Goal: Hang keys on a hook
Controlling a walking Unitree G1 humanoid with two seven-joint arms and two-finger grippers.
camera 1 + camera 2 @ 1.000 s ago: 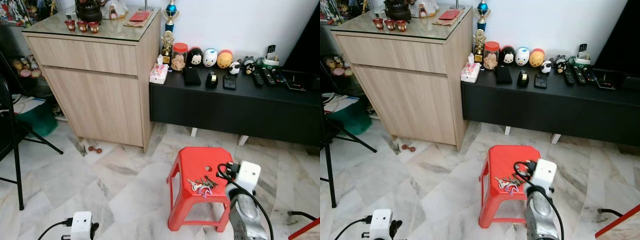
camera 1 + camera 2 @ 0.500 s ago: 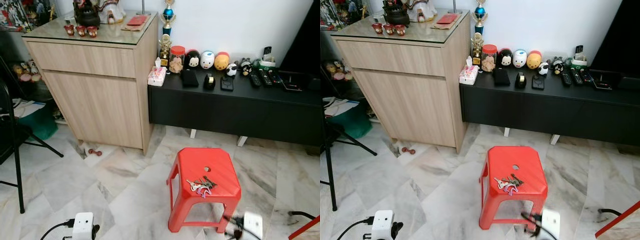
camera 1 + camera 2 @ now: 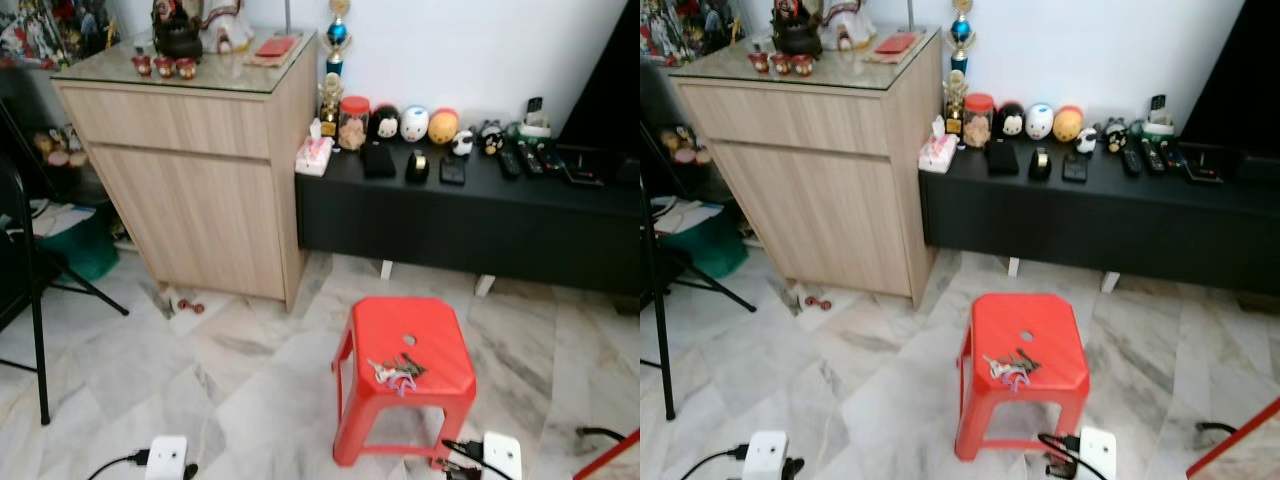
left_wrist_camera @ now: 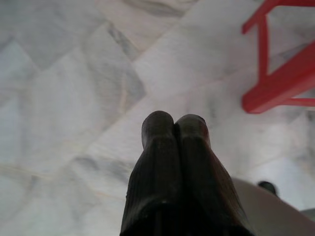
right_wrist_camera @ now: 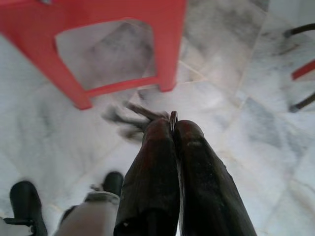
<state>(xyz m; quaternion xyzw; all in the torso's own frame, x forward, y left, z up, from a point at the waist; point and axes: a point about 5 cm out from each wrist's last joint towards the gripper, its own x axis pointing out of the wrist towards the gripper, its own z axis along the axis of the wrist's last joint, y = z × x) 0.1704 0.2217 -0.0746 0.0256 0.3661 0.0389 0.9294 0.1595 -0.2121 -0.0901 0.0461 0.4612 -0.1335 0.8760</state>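
Observation:
A bunch of keys (image 3: 396, 372) with a pink tag lies on the seat of a red plastic stool (image 3: 440, 340) on the marble floor. My right gripper (image 5: 172, 125) hangs low beside the stool's legs (image 5: 170, 54). It is shut on a thin metal key ring (image 5: 173, 118), from which blurred dark keys (image 5: 130, 117) swing. Its white wrist box (image 3: 500, 455) shows at the bottom edge, right of the stool. My left gripper (image 4: 174, 120) hangs shut and empty over the floor, with its wrist box (image 3: 165, 455) at the lower left.
A tall wooden cabinet (image 3: 200, 170) stands at the back left. Beside it is a low black bench (image 3: 470, 210) carrying figurines and remotes. A black chair frame (image 3: 35, 310) is at the far left. The red edge of a table top and its black leg (image 3: 598, 432) are at the lower right.
My right arm has dropped from beside the stool's seat to low by its legs. The keys on the stool have not moved. The camera has shifted slightly.

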